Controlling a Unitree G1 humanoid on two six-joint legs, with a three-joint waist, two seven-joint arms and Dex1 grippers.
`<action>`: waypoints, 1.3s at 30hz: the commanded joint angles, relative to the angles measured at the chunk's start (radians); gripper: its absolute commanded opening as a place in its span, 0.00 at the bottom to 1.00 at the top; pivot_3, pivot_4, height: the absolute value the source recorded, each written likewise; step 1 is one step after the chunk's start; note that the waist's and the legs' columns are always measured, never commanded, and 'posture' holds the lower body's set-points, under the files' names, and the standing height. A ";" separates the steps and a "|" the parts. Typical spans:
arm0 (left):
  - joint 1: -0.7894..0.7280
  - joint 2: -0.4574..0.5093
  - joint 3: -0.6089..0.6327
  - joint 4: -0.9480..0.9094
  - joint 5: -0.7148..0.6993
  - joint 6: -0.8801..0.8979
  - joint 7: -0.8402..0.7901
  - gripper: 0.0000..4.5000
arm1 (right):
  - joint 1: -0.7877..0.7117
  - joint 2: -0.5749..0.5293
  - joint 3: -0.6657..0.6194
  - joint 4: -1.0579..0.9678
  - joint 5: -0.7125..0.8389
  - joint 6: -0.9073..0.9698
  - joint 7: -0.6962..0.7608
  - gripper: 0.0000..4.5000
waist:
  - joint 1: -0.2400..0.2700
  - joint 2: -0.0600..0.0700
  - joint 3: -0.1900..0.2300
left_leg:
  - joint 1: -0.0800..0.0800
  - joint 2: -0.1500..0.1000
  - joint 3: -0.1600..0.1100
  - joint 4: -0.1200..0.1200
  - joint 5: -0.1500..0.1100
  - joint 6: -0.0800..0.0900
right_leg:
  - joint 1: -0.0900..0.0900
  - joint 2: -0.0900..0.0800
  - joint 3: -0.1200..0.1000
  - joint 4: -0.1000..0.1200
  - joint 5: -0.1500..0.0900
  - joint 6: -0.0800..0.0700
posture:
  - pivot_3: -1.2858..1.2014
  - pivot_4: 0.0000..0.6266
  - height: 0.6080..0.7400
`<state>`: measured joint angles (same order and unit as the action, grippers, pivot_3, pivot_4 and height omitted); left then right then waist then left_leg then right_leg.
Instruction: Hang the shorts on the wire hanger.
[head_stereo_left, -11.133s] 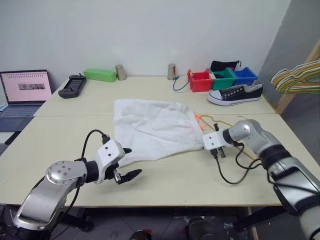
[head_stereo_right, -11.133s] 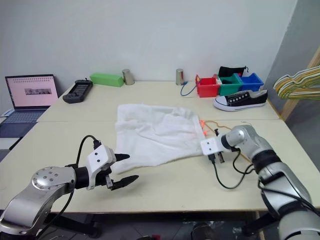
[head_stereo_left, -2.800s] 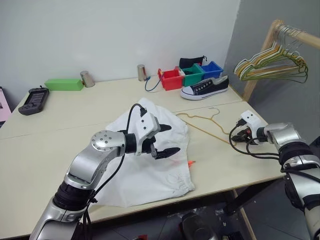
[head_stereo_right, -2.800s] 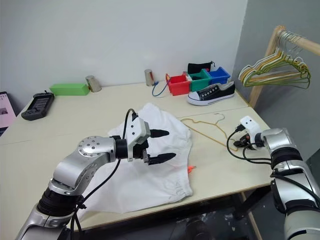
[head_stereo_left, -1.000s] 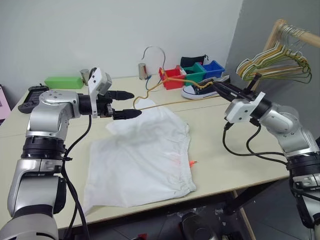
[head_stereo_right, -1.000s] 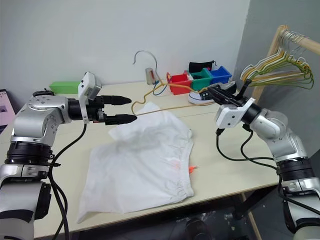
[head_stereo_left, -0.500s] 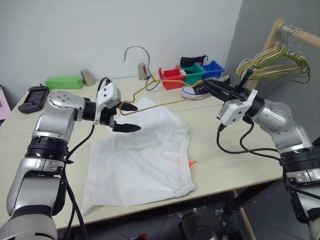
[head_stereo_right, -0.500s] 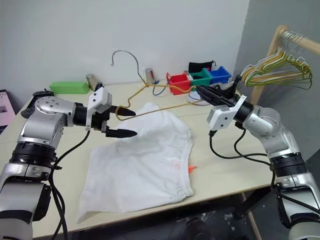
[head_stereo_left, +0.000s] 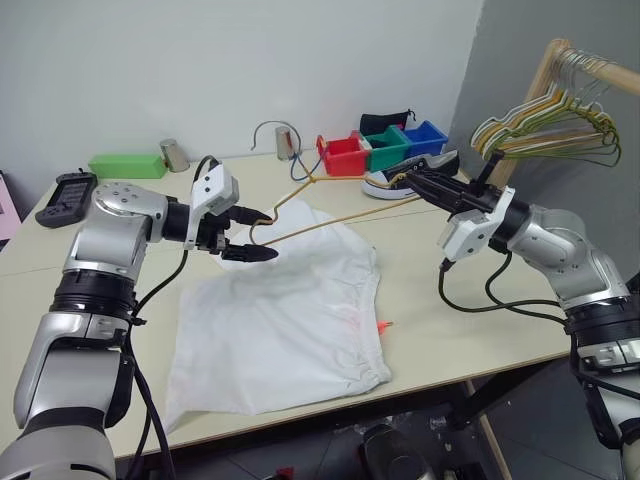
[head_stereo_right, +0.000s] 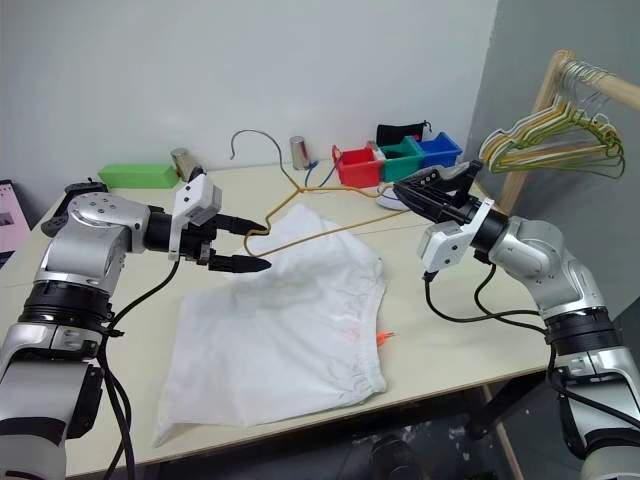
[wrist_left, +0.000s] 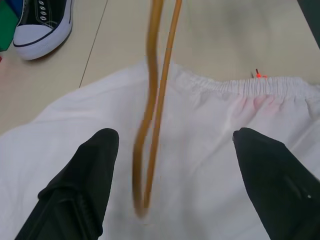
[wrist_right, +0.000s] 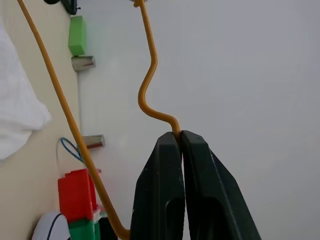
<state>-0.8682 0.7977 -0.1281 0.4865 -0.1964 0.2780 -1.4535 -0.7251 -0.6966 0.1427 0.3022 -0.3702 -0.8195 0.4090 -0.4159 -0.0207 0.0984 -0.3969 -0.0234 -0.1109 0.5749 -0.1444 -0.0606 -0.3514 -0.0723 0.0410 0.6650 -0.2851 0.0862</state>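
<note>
Clamped on one corner of the wire hanger (head_stereo_left: 335, 212), the right gripper (head_stereo_left: 412, 181) holds it in the air above the shorts (head_stereo_left: 285, 320). Its far corner sits between the left gripper (head_stereo_left: 256, 235)'s spread fingers. White shorts lie flat on the beige table (head_stereo_left: 470, 320), which stands against a pale wall, with a wooden rack (head_stereo_left: 540, 85) of hangers to the right.

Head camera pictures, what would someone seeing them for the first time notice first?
Probably the wire hanger held in the air between the two arms: the right gripper is shut on one end, while the other end sits between the open fingers of the left gripper. Under it the white shorts lie spread flat on the table, untouched.
</note>
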 joint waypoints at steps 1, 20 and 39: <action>-0.011 0.006 0.014 -0.011 0.006 -0.014 0.003 0.86 | -0.018 0.013 -0.015 -0.043 0.023 0.000 -0.016 0.00 | 0.000 0.000 0.000 | 0.000 0.000 0.000 0.000 0.000 0.000 | 0.000 0.000 0.000 0.000 0.000 0.000 | 0.38 0.06 1.00; 0.004 -0.005 0.008 0.013 0.026 -0.033 -0.005 0.99 | -0.004 0.024 -0.019 -0.097 0.037 -0.011 -0.007 0.00 | 0.001 0.000 0.000 | 0.000 0.000 0.000 0.000 0.000 0.000 | 0.000 0.000 0.000 0.000 0.000 0.000 | 0.38 0.05 1.00; -0.014 0.025 0.025 0.001 0.034 -0.037 -0.002 0.99 | -0.006 0.002 -0.018 -0.022 0.005 -0.025 -0.015 0.00 | 0.001 0.000 0.000 | 0.000 0.000 0.000 0.000 0.000 0.000 | 0.000 0.000 0.000 0.000 0.000 0.000 | 0.38 0.05 1.00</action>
<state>-0.8550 0.8022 -0.1293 0.5042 -0.1579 0.2516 -1.4522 -0.7150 -0.6803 0.1435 0.2814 -0.3711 -0.8305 0.4114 -0.4148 -0.0208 0.0983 -0.3969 -0.0236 -0.1111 0.5752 -0.1442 -0.0605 -0.3510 -0.0723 0.0410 0.6654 -0.2850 0.0863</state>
